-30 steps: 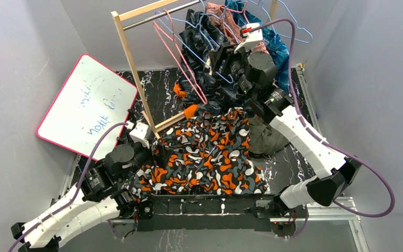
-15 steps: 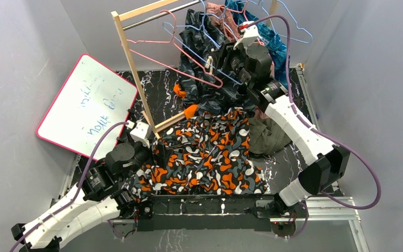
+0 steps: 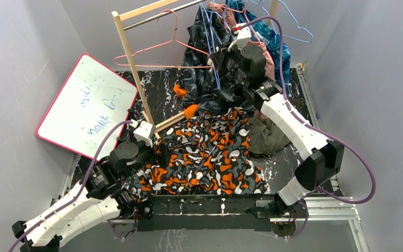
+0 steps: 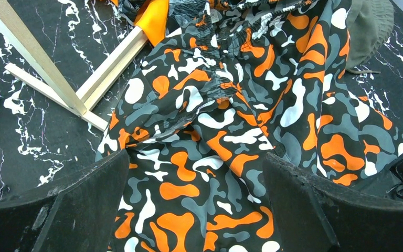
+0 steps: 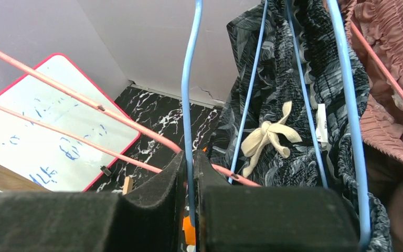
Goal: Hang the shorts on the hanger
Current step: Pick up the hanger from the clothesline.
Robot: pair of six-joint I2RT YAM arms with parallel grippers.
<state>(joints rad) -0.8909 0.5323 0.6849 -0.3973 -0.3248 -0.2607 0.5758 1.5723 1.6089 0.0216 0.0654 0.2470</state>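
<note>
- The right claw [image 5: 190, 165] is closed on one thin wire of the light-blue hanger [image 5: 184, 79], up at the clothes rack [image 3: 130, 58]. No gap is visible beside the wire.
- The left claw [image 4: 189, 210] is held wide apart and empty, well above the camouflage shorts [image 4: 215, 147]. It has no contact with the fabric.
- The shorts are spread on the counter [image 3: 160, 92] between the arm bases and the rack foot, well apart from the hanger.
- Risk: a pink hanger [image 5: 84, 100] crosses just beside the closed claw. If the blue hanger is drawn away, the pink one may be snagged and dragged off the rail.
- Risk: the gripped wire is thin. The hanger may swivel or slip in the grip as it swings.
- Risk: navy shorts [image 5: 275, 68] hang among neighbouring blue wires and may be caught and pulled down.
- Risk: the soft fabric may bunch if only one layer is pinched.
</note>
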